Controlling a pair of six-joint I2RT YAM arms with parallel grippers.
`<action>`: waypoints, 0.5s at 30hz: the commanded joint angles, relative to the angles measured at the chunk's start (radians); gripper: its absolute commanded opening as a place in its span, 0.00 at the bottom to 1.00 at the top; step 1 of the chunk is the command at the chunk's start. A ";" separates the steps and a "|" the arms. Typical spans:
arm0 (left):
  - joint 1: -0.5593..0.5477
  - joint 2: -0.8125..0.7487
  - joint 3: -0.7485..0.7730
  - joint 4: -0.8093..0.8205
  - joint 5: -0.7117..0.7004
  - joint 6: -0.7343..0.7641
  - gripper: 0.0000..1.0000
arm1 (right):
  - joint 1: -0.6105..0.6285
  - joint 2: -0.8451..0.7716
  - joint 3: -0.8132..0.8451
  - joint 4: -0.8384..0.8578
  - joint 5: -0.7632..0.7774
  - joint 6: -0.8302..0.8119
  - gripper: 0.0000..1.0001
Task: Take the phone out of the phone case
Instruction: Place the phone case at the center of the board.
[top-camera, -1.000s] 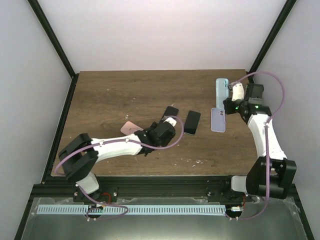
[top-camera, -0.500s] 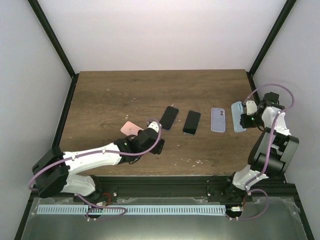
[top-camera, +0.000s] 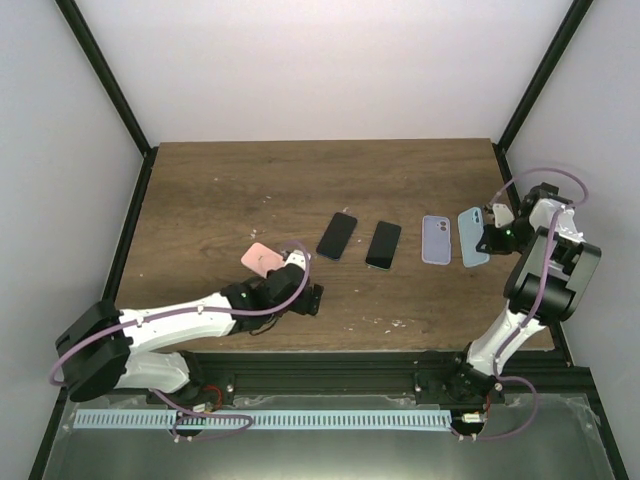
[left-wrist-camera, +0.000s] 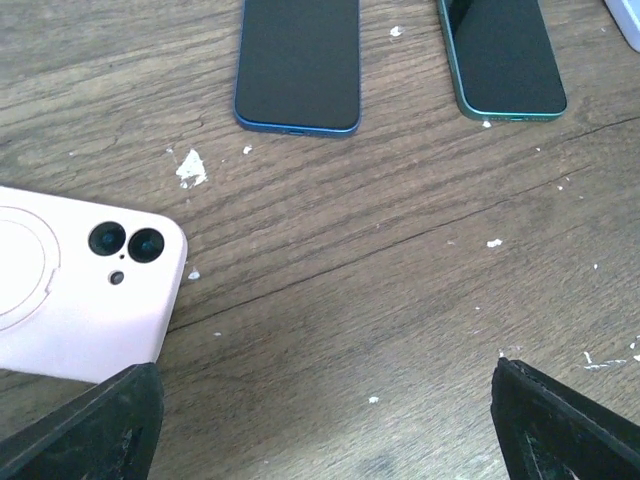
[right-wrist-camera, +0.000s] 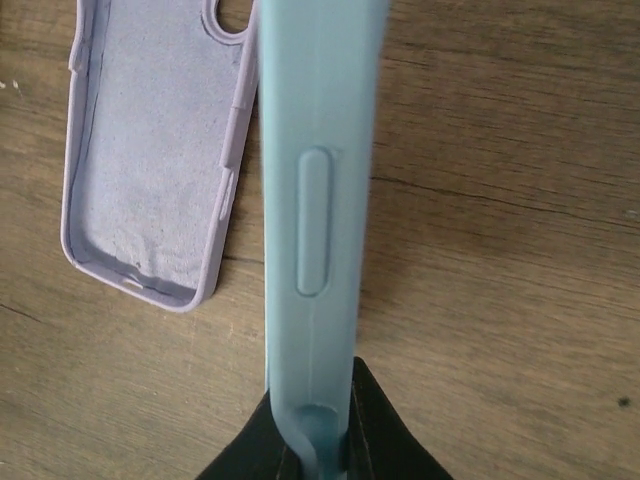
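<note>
Pincers differed: right pincer (right-wrist-camera: 318, 445) clamped the blue case (right-wrist-camera: 315, 200) on edge; left pincer (left-wrist-camera: 320, 400) gaped empty near the pink case (left-wrist-camera: 70, 300).

Bright even light, faint shadows, blue case (right-wrist-camera: 312, 200) blurred (close-up)

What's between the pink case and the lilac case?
Top view: two phones face up, blue-edged phone nearer the pink case, green-edged phone nearer the lilac case.

Left fingers (left-wrist-camera: 85, 425) spread wide, right fingers (right-wrist-camera: 375, 438) clamped.
</note>
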 joint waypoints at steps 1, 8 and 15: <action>-0.003 -0.045 -0.031 -0.006 -0.026 -0.081 0.91 | -0.029 0.091 0.096 -0.083 -0.108 0.037 0.02; 0.013 -0.122 -0.084 -0.045 -0.080 -0.209 0.90 | -0.044 0.183 0.145 -0.065 -0.138 0.072 0.05; 0.016 -0.135 -0.062 -0.115 -0.150 -0.286 0.91 | -0.056 0.183 0.131 -0.023 -0.110 0.076 0.43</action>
